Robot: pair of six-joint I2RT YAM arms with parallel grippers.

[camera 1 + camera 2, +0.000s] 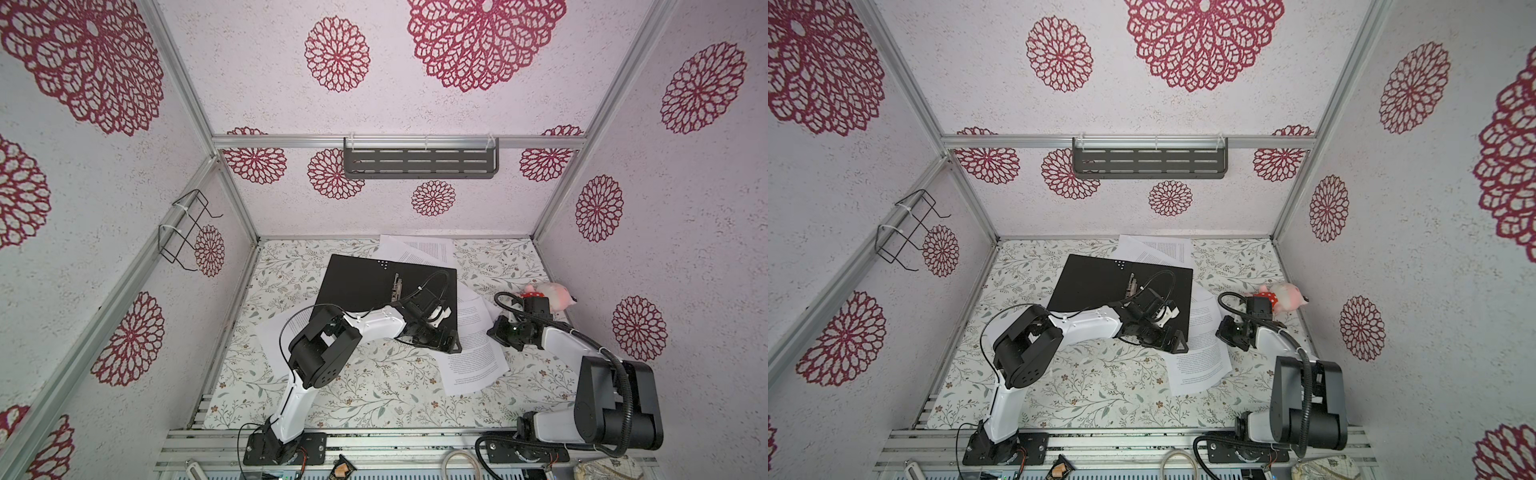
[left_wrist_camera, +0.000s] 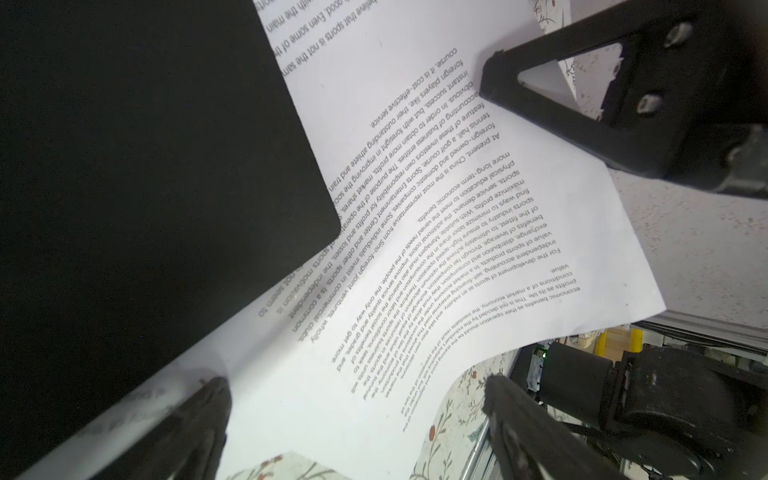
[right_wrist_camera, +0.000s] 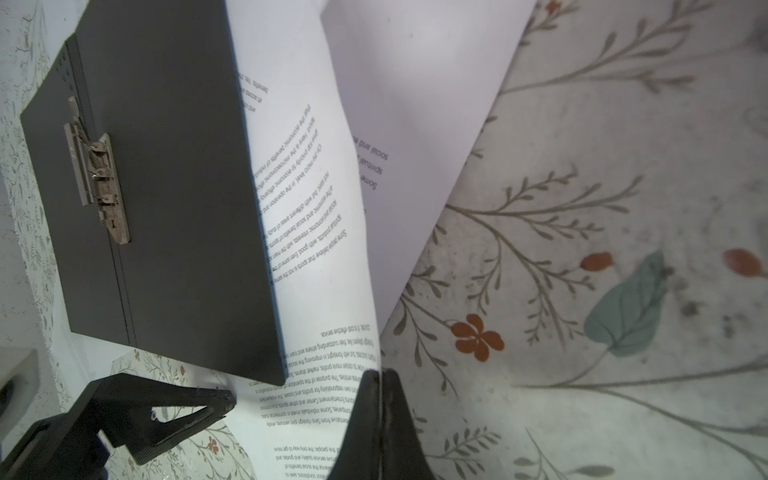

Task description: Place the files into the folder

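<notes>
The folder [image 1: 357, 282] [image 1: 1096, 282] lies open on the table, black inside up, with its metal clip [image 3: 97, 183] along the spine. The files are white printed sheets: some stick out behind the folder [image 1: 424, 249], and others fan out from under its right edge [image 1: 473, 365] [image 1: 1200, 365]. My right gripper [image 3: 378, 374] [image 1: 496, 328] is shut on the edge of one printed sheet [image 3: 307, 232], which curls up off the table. By the folder's near right corner, my left gripper [image 2: 355, 386] [image 1: 446, 328] hangs open over the sheets, holding nothing.
A pink plush toy [image 1: 548, 295] lies at the back right, just behind the right arm. A wire rack [image 1: 187, 228] hangs on the left wall and a dark shelf [image 1: 419, 164] on the back wall. Another sheet [image 1: 270, 332] lies under the left arm.
</notes>
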